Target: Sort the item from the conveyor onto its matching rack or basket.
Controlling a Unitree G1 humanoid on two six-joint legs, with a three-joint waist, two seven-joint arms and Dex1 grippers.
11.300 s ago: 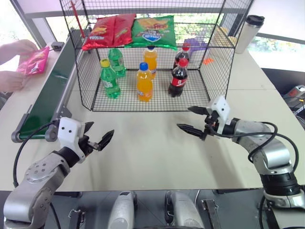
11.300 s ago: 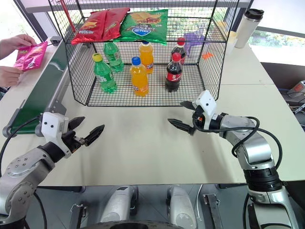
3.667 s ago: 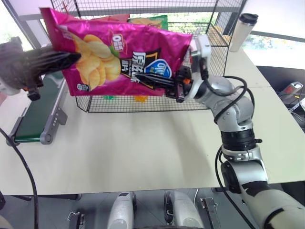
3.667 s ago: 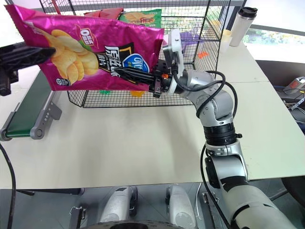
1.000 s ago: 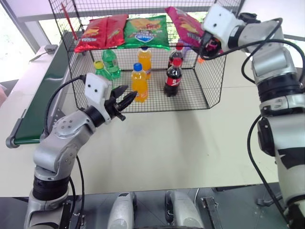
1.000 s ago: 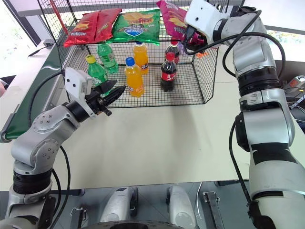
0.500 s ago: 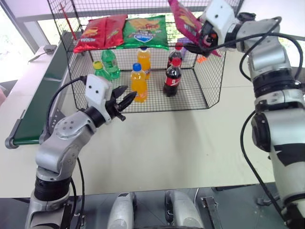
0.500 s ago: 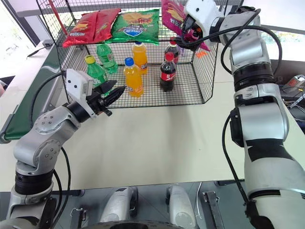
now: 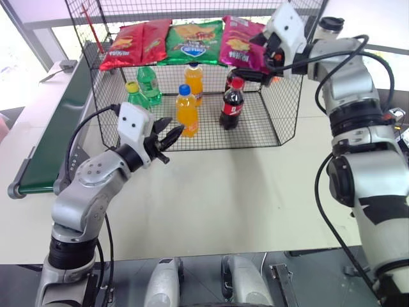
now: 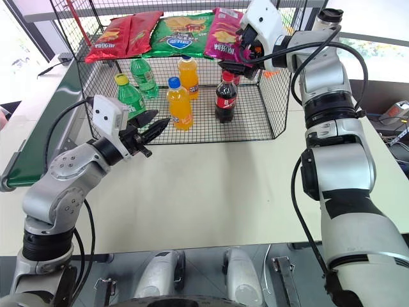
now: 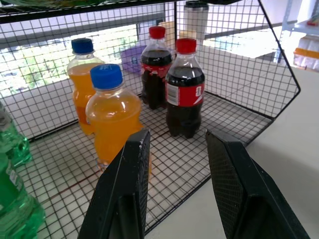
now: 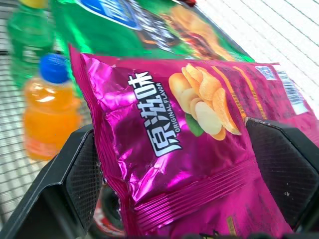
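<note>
The magenta chip bag (image 9: pixel 241 50) lies flat on the upper mesh tier of the black wire rack (image 9: pixel 291 96), just beside the green chip bag (image 9: pixel 195 42), with the two red chip bags (image 9: pixel 133 43) further along on that bag's far side. The right claw (image 9: pixel 265 61) is at the rack's upper tier, at the bag's near edge, its fingers (image 12: pixel 82 174) spread wide to either side of the bag; whether they press on the foil cannot be told. Below that claw, on the lower tier, stand two cola bottles (image 9: pixel 231 102), two orange bottles (image 9: pixel 186 110) and two green bottles (image 9: pixel 135 96).

The left claw (image 9: pixel 167 132) hangs over the table (image 9: pixel 230 192) just in front of the rack's open lower tier, its fingers (image 11: pixel 127 194) partly apart and holding nothing, pointing at the nearer orange bottle. The conveyor (image 9: pixel 54 137) runs along the rack's side, beyond the left claw's arm. A steel tumbler (image 9: pixel 324 25) stands behind the right arm.
</note>
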